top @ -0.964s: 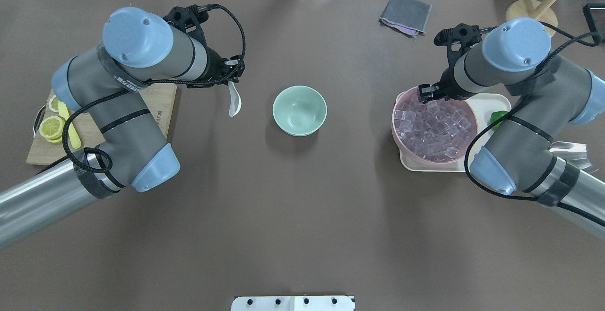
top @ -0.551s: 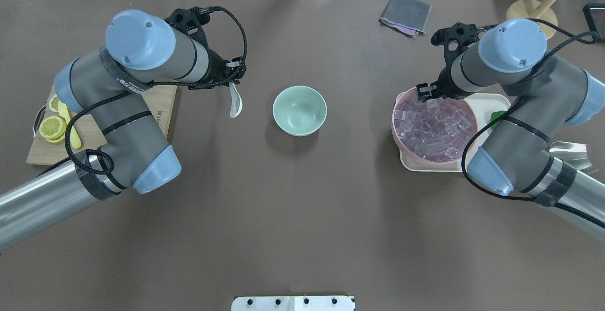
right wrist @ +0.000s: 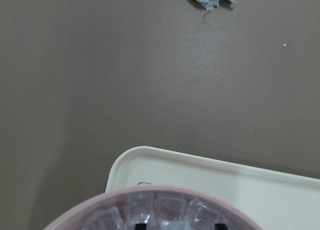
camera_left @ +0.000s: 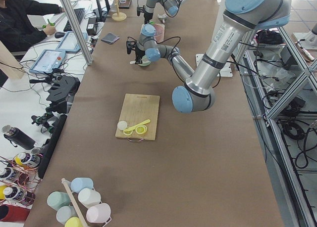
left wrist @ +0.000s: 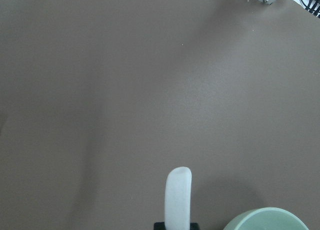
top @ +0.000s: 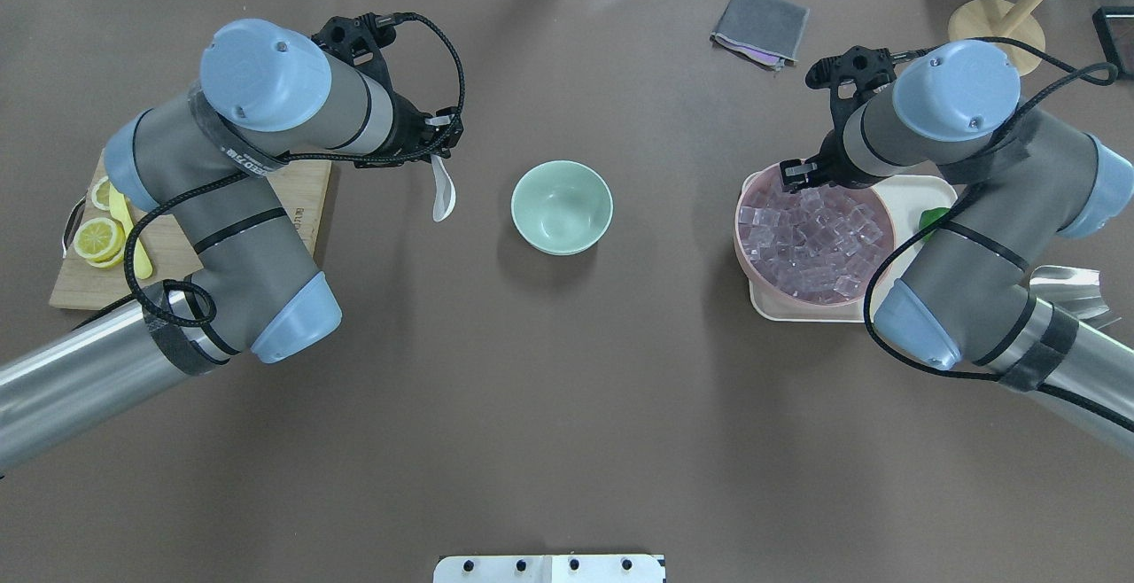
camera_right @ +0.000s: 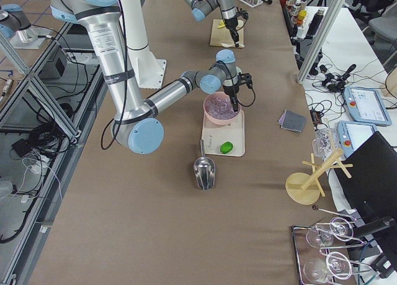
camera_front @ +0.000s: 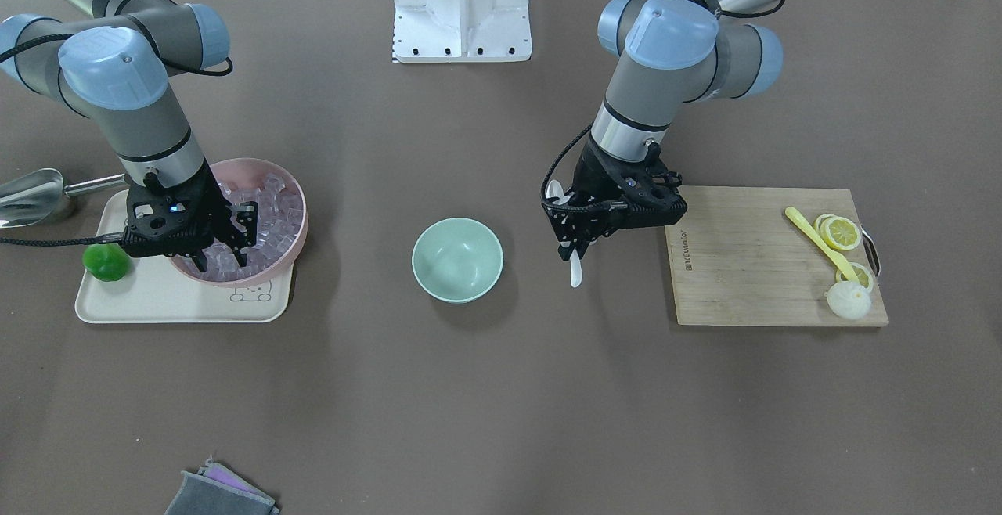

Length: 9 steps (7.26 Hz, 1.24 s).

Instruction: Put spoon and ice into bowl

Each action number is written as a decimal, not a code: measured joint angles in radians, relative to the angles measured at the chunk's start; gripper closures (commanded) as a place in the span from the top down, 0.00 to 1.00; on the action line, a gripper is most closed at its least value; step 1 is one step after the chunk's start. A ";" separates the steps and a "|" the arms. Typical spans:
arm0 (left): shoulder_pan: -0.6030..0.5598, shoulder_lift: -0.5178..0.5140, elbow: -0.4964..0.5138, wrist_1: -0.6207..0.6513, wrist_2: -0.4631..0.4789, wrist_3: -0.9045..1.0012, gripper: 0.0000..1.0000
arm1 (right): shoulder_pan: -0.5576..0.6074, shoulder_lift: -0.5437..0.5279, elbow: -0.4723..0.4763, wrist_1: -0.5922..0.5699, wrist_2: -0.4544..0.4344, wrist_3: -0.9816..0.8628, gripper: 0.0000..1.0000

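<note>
Overhead view: left gripper (top: 440,151) clamped on white soup spoon (top: 441,195), hanging just left of empty mint-green bowl (top: 562,209) at frame centre. Spoon likely light, rigid, glossy-slick, chippable, so handle grip suits. Right gripper (camera_front: 225,247) jaws apart among ice cubes (top: 815,242) in pink bowl (top: 742,237), frame right. Cubes likely slippery: pinch 1 across flat faces.

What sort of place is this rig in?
Probably a robotics lab, not a kitchen: an operator sits beside the table, with a tablet and an aluminium frame post nearby.

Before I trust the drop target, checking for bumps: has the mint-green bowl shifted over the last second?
No. The bowl keeps the same gap to the cutting board and tray overhead.
</note>
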 measured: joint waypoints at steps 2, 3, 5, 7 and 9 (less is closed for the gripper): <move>-0.001 -0.003 0.001 0.000 0.000 0.005 0.00 | -0.003 -0.002 0.000 0.001 -0.011 0.000 0.41; -0.001 -0.004 0.001 0.000 0.000 0.006 0.00 | -0.004 -0.002 0.000 0.001 -0.014 0.000 0.42; -0.001 -0.006 0.001 0.000 0.000 0.005 0.00 | -0.007 -0.001 0.000 0.001 -0.016 0.000 0.40; -0.001 -0.007 0.000 0.000 0.000 0.005 0.00 | -0.009 0.000 0.001 0.001 -0.017 0.001 0.00; -0.001 -0.009 0.000 0.000 0.000 0.004 0.00 | -0.009 0.001 0.006 0.001 -0.016 0.001 0.00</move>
